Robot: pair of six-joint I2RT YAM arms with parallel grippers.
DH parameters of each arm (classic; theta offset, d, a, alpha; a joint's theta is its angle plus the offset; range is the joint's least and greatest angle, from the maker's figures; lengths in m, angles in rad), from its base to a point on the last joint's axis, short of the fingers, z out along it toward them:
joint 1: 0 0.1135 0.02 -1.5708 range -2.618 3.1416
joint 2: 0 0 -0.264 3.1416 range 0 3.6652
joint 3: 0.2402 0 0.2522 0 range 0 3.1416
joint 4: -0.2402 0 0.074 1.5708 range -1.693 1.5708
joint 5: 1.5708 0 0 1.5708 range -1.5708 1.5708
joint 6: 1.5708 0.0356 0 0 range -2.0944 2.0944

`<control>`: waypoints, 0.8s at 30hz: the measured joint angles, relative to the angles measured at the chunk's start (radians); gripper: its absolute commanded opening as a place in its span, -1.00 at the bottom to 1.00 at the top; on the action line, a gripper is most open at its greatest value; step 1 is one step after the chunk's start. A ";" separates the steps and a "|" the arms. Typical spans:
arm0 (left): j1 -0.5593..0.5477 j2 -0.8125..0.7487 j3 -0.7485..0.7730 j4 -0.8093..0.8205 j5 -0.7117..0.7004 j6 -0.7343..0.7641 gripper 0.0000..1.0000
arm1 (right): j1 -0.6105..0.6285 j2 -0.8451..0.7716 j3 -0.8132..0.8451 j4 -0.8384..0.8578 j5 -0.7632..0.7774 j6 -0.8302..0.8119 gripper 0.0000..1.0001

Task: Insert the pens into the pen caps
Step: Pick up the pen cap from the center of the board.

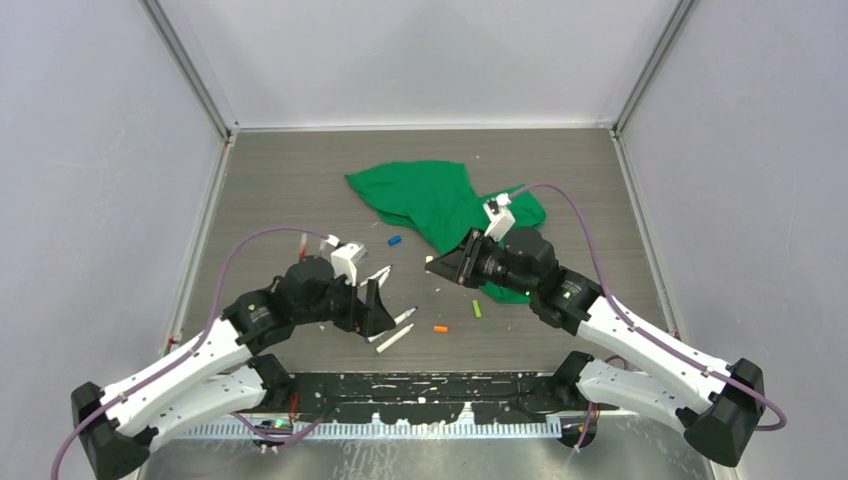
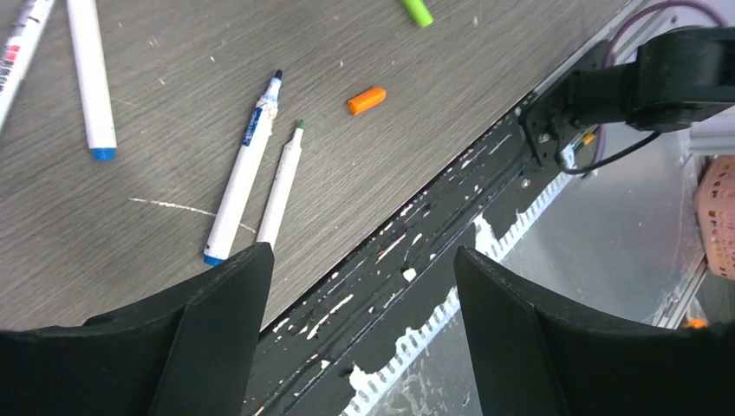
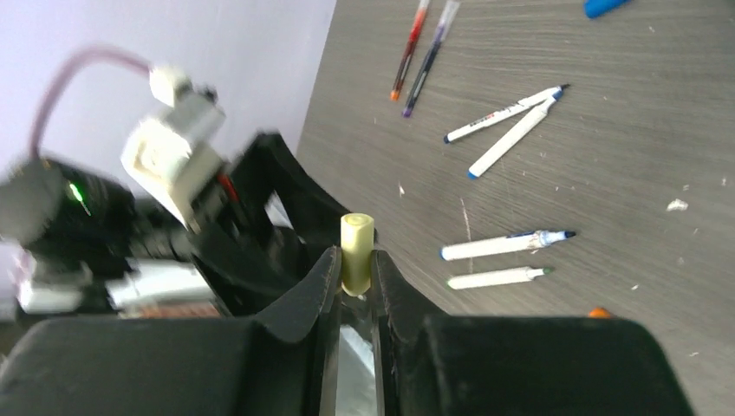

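2 pens lie side by side on the table (image 2: 451, 113), just beside the left gripper (image 2: 360, 260) (jaws spread, nothing between them): blue-tipped pen (image 2: 245, 165) and green-tipped pen (image 2: 280, 186). Orange cap (image 2: 366, 100) lies loose near them. Right gripper (image 3: 354, 264) is pinching a pale yellow cap (image 3: 356, 238), its end sticking out past the fingertips.
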 measured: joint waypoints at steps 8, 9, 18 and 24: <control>0.000 -0.215 0.047 -0.053 -0.042 0.059 0.63 | 0.016 -0.118 0.014 -0.060 -0.257 -0.539 -0.99; 0.000 -0.220 0.071 -0.061 -0.037 0.073 0.63 | 0.019 -0.121 0.022 -0.073 -0.272 -0.586 -0.99; 0.000 -0.129 0.165 -0.097 0.065 0.134 0.62 | 0.117 -0.100 0.047 -0.132 -0.263 -1.018 -0.98; 0.000 -0.098 0.065 -0.060 0.175 0.106 0.63 | 0.278 -0.095 0.051 -0.184 -0.072 -1.244 -0.99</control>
